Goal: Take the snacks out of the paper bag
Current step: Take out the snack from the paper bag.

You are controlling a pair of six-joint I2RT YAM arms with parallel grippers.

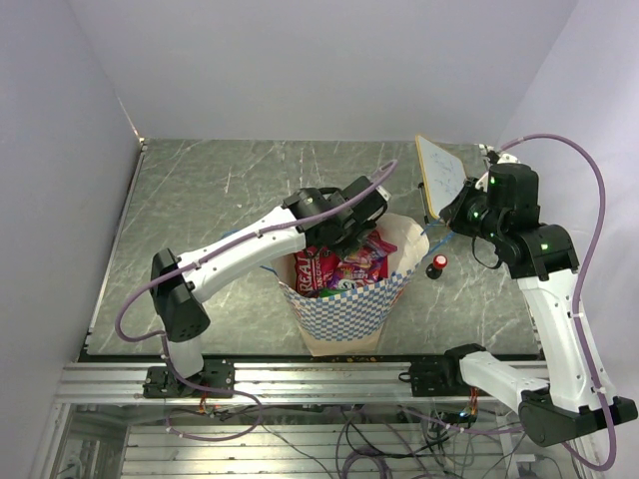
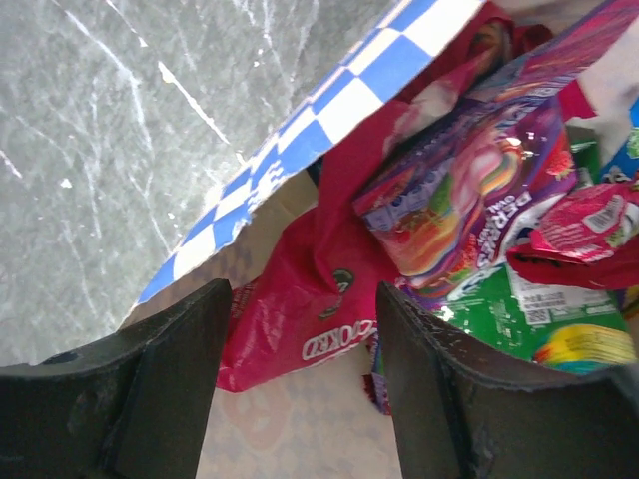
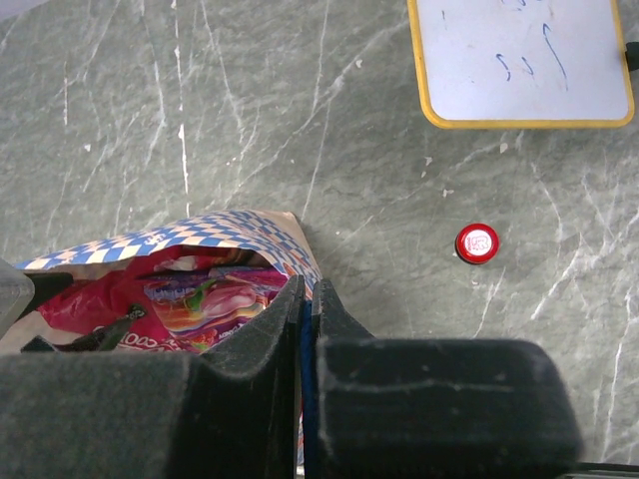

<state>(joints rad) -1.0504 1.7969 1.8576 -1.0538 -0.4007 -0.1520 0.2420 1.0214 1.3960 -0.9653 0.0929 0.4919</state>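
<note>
the paper bag (image 1: 344, 304) sits mid-table toward the near edge. its outside is blue-and-white check, its inside plain cream, and its mouth is spread wide. the snacks are all inside it, piled in a crinkled, glossy heap: a red packet (image 2: 319, 259) with white lettering, a pink-purple candy bag (image 2: 469, 190) lying over it, and a green packet (image 2: 504, 309) beneath them.

the left gripper (image 2: 300, 299) hangs in the bag's mouth just above the red packet. its two blunt black fingers are spread wide apart and hold nothing.

the right gripper (image 3: 308, 289) is at the bag's right rim. its fingers are pressed together, with the bag's blue handle strap pinched between them.

the table (image 3: 250, 110) is grey stone-patterned with pale veins. on it, right of the bag, lies a small round red knob (image 3: 477, 242). farther off is a flat whiteboard (image 3: 519, 60) with a yellow frame, rounded corners and faint blue scribbles.
</note>
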